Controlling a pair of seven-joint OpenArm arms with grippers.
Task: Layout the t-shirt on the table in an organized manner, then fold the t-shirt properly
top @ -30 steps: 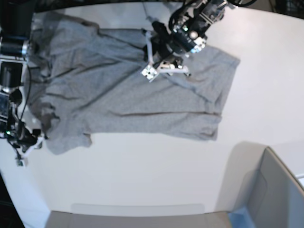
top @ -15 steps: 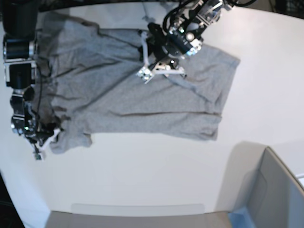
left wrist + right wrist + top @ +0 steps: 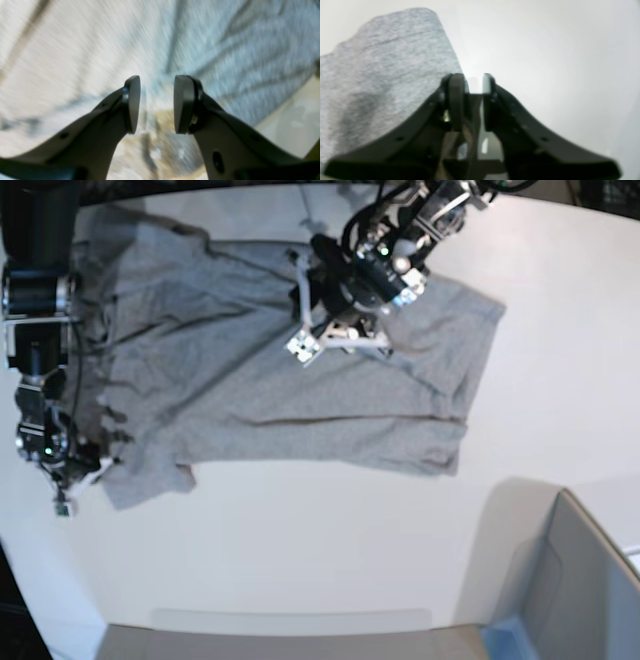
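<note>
My right gripper [image 3: 470, 86], jaws narrowed but gapped, sits at the t-shirt [image 3: 280, 370] sleeve edge, lower left in base view; grip uncertain. Left gripper [image 3: 156, 103] open above fabric. Layout step on the table [image 3: 330, 550]; next, secure and spread the sleeve.

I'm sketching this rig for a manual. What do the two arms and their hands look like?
Both arms are black with loose black cables. The left hand has two dark, curved fingers ending in flat rounded pads; in the base view it carries pale grey brackets. The right hand has matching dark fingers with small holes along them.
</note>
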